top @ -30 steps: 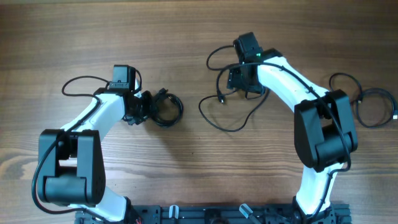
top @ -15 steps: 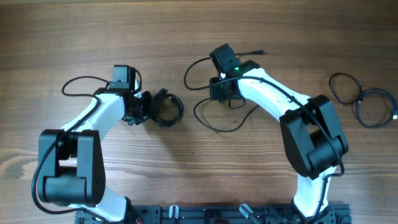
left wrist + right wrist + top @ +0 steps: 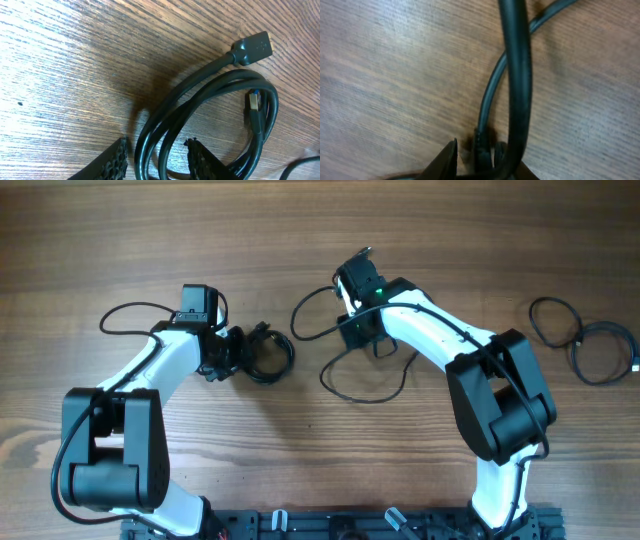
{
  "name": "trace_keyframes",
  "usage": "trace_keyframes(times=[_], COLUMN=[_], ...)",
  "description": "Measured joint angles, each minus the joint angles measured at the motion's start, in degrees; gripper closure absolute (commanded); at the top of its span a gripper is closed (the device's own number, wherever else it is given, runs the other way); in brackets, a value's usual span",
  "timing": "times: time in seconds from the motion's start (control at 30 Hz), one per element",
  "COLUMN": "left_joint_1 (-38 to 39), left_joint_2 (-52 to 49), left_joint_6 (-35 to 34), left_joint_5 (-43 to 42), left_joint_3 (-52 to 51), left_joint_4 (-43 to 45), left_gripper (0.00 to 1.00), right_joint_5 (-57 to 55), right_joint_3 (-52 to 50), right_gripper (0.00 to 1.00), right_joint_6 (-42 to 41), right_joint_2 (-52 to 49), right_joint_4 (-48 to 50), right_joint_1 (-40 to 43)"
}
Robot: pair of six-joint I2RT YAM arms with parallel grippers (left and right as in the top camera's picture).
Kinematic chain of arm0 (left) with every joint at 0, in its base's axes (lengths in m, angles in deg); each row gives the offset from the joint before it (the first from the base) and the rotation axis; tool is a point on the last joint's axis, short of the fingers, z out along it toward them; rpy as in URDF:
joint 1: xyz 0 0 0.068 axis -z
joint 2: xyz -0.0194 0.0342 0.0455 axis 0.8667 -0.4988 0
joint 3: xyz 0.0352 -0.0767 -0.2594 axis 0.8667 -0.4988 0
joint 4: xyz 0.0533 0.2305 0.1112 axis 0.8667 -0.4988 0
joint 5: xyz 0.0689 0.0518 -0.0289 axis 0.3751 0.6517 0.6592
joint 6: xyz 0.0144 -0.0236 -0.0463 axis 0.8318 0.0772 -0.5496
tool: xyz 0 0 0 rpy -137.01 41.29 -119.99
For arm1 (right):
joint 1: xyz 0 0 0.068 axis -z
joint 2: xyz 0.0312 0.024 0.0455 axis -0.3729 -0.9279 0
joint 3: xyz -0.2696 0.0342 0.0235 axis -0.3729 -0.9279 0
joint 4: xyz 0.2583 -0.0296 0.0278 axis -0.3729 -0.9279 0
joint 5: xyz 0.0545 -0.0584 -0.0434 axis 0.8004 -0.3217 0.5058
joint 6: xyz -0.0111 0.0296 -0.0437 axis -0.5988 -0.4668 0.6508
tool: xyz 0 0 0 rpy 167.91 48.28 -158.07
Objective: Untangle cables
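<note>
Right gripper (image 3: pixel 482 161) narrower than before, around cable (image 3: pixel 516 75)

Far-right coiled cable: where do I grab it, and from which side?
Probably its thin left loop, from straight above. It lies flat, and that single strand sits clear of the denser coil, so it can be pinched alone.

Nothing legible showed in any view: no text, label, brand, number or sign. The cables (image 3: pixel 362 375) were plain black, and the plug (image 3: pixel 252 46) in the left wrist view carried no mark that could be made out.
</note>
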Motion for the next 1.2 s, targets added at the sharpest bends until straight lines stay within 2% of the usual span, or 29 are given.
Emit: trace_keyframes(times=[0.1, 0.27, 0.43, 0.53, 0.6, 0.77, 1.0, 1.2], left_joint_1=[0.02, 0.02, 0.0, 0.0, 0.0, 0.02, 0.02, 0.02], left_joint_2=[0.0, 0.0, 0.0, 0.0, 0.0, 0.0, 0.0, 0.0], left_joint_6=[0.0, 0.0, 0.0, 0.0, 0.0, 0.0, 0.0, 0.0], left_joint_5=[0.0, 0.0, 0.0, 0.0, 0.0, 0.0, 0.0, 0.0], left_joint_3=[0.0, 0.0, 0.0, 0.0, 0.0, 0.0, 0.0, 0.0], left_joint_4=[-0.02, -0.02, -0.07, -0.07, -0.09, -0.07, -0.07, -0.07], left_gripper=[0.56, 0.56, 0.55, 0.55, 0.56, 0.55, 0.55, 0.55], right_joint_5=[0.02, 0.0, 0.57, -3.56, -8.41, -14.84, -17.49, -14.53], right_joint_3=[0.0, 0.22, 4.0, 6.14, 6.8, 6.64, 4.92, 4.66], right_gripper=[0.95, 0.96, 0.96, 0.96, 0.96, 0.96, 0.96, 0.94], right_joint_6=[1.88, 3.5, 4.59, 4.81, 4.81, 1.84, -3.67, -4.11], right_joint_2=[0.0, 0.02, 3.8, 14.6, 17.35, 17.33, 16.94, 13.18], right_joint_4=[-2.01, -3.08, -12.41, -12.24, -10.86, -7.87, -7.26, -5.35], right_joint_1=[0.0, 0.09, 4.5, 12.22, 17.79, 32.24, 52.89, 59.91])
